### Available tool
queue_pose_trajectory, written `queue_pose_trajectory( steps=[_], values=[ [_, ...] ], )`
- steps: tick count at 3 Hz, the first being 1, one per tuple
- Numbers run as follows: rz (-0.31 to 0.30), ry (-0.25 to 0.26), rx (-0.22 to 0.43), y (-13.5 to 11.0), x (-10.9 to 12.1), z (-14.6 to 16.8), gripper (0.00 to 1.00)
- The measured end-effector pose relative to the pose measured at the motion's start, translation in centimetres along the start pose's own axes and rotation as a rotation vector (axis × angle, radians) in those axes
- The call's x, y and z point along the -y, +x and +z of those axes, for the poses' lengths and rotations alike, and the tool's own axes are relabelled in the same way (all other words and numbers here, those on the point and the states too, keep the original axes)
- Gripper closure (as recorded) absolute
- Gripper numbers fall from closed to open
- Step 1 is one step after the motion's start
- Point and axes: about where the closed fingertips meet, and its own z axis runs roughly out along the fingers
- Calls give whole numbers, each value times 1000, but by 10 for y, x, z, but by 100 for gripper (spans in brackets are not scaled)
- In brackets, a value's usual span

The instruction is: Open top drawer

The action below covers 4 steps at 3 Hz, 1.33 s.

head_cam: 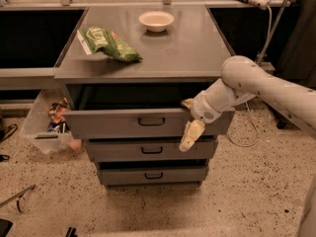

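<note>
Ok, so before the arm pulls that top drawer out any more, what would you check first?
1. Top drawer has started to open: ok, its front stands out from the cabinet with a dark gap behind it.
2. Gripper is at the drawer: ok, at the right end of the front, right of the handle.
3. Firm hold on the drawer: cannot tell.
4. Arm on the handle: not ok, the handle is bare.
5. Green bag and bowl safe on the cabinet top: ok, both lie back from the front edge.
6. Plastic bin out of the drawer's path: ok, it stands on the floor off to the side.
</note>
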Motion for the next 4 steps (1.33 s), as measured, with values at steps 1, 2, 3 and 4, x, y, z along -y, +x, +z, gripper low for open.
queue_pose_trajectory(
  steps=[1, 2, 3, 4],
  values=[
    [0, 0, 0, 0, 0, 0, 0],
    [27, -26, -16, 2, -9, 5, 0],
    [73, -35, -7, 0, -30, -1, 0],
    [74, -41, -4, 1, -31, 1, 0]
  ],
)
